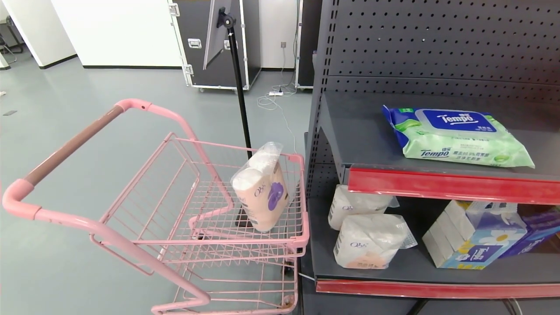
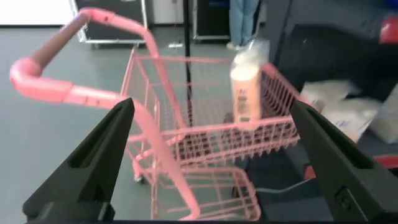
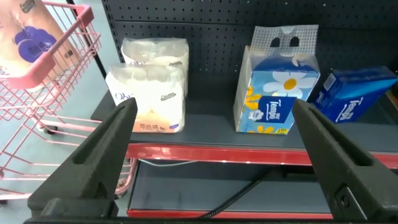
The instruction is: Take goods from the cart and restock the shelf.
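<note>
A pink wire cart stands left of the grey shelf unit. One clear-wrapped pack of cotton pads with a purple mark leans upright in the cart's far right corner, also seen as the pack and the pack. Two similar white packs lie on the lower shelf. My left gripper is open, short of the cart's handle side. My right gripper is open in front of the lower shelf's red edge.
A green wet-wipes pack lies on the upper shelf. Tissue packs and a blue box sit on the lower shelf, right side. A black stand pole rises behind the cart. Open floor lies to the left.
</note>
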### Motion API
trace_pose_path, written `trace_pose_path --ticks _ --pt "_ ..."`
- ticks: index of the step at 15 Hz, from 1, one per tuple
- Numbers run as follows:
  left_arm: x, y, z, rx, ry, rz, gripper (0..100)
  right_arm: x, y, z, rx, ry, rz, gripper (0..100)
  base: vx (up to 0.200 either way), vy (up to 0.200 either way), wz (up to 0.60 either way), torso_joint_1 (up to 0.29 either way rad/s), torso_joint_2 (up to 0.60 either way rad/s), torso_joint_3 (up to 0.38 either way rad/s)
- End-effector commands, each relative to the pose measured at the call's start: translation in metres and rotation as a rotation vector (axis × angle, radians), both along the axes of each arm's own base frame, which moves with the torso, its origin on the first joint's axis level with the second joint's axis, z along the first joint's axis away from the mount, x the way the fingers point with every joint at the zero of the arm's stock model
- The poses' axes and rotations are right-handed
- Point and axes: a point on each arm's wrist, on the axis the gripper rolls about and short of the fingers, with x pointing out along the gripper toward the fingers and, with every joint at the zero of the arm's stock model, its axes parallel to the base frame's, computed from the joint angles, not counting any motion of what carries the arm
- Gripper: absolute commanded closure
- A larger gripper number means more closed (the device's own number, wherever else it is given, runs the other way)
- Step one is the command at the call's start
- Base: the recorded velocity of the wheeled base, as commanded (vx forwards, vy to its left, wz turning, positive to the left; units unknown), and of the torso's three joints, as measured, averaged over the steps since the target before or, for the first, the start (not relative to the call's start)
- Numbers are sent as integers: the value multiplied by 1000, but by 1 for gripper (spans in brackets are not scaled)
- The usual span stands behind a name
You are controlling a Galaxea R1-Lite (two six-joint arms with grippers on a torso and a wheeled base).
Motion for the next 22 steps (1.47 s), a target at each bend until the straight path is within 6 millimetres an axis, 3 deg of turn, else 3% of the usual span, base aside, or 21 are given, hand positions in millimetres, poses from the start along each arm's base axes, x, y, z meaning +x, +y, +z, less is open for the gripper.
trace_pose_path --ticks 1,2,4,6,7,10,14,19,22 --pt "55 -10 80 -22 184 -217 0 0 0 0 -1 1 0 0 0 0 0 0 0 0" --pt "66 -12 80 -11 225 -251 0 0 0 0 1 1 0 0 0 0 0 0 0 0" --pt "138 -26 89 -5 236 -281 0 0 0 0 1 0 -2 0 0 0 0 0 0 0" --pt "188 -40 79 3 258 -291 0 0 0 0 1 0 -2 0 0 0 0 0 0 0" --pt "203 -50 67 14 324 -306 0 0 0 0 1 1 -2 0 0 0 0 0 0 0" --pt "237 -78 38 44 435 -372 0 0 0 0 1 1 -2 0 0 0 0 0 0 0" --pt "281 -97 -10 54 474 -353 0 0 0 0 1 1 -2 0 0 0 0 0 0 0" --pt "295 -117 -49 76 520 -385 0 0 0 0 1 1 -2 0 0 0 0 0 0 0" --pt "305 -121 -63 76 513 -382 0 0 0 0 1 1 -2 0 0 0 0 0 0 0"
